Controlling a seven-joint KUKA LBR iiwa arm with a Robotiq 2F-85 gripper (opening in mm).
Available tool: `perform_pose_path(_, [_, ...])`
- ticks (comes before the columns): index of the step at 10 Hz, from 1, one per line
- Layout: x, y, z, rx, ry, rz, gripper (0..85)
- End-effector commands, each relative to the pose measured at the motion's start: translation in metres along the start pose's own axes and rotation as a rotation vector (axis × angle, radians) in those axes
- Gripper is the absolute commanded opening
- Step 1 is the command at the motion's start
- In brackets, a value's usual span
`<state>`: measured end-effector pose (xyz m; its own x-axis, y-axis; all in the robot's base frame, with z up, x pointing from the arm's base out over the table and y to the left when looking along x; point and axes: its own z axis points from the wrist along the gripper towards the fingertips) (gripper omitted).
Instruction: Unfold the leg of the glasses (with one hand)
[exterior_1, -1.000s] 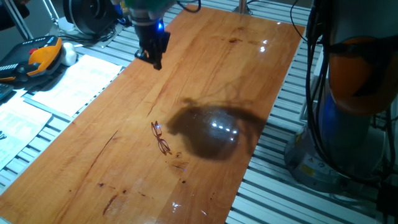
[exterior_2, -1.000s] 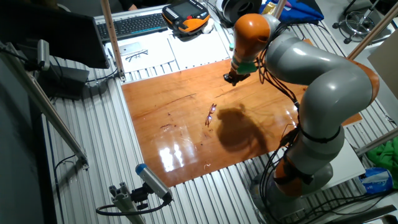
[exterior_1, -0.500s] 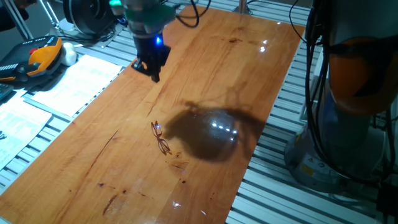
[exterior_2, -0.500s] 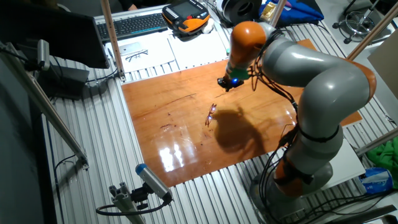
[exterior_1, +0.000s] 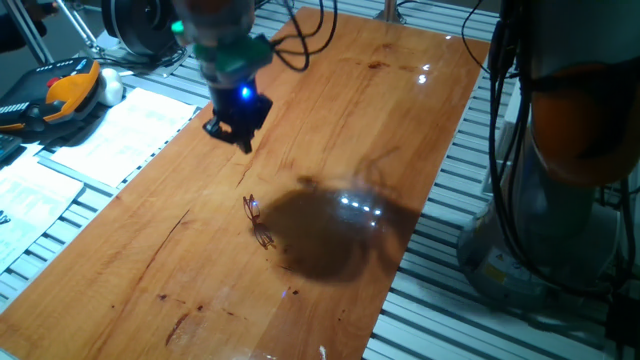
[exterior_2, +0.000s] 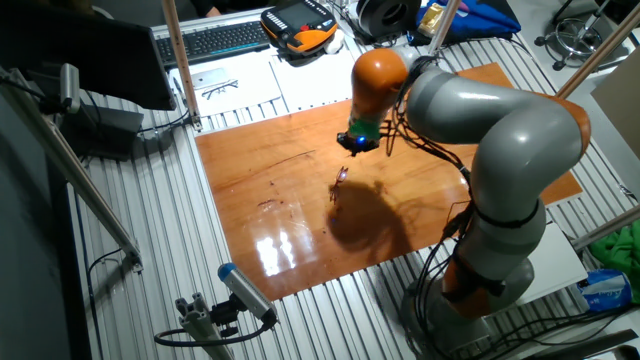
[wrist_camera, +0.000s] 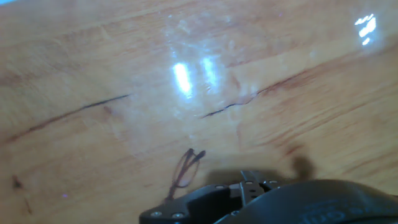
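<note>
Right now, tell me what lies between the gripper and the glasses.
Nothing but bare wooden tabletop: one fixed view shows the gripper hanging above the table, apart from the glasses.

A glossy wooden tabletop (exterior_1: 350, 110), streaked with dark scratches and bright light reflections, sits on a slatted metal bench (exterior_2: 150, 230). White printed sheets (exterior_1: 110, 135) lie just beside its edge, near an orange-and-black handheld controller (exterior_1: 60, 92). A black keyboard (exterior_2: 215, 40) rests farther back.
</note>
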<state>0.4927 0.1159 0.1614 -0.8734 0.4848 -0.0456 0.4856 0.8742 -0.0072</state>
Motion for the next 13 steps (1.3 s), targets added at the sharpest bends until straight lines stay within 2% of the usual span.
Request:
perform_pose_path(1, [0.003, 0.003, 0.003, 0.002, -0.001, 0.037, 0.0])
perform_pose_path(3, [0.01, 0.008, 0.012, 0.0, -0.005, 0.064, 0.0])
perform_pose_path(5, [0.017, 0.012, 0.023, -0.002, 0.016, 0.103, 0.0])
perform_pose_path(7, [0.02, 0.015, 0.032, 0.01, 0.023, 0.117, 0.0])
perform_pose_path(11, [0.032, 0.021, 0.053, 0.001, -0.002, 0.142, 0.0])
perform_pose_path(13, [0.036, 0.024, 0.063, 0.0, -0.005, 0.161, 0.0])
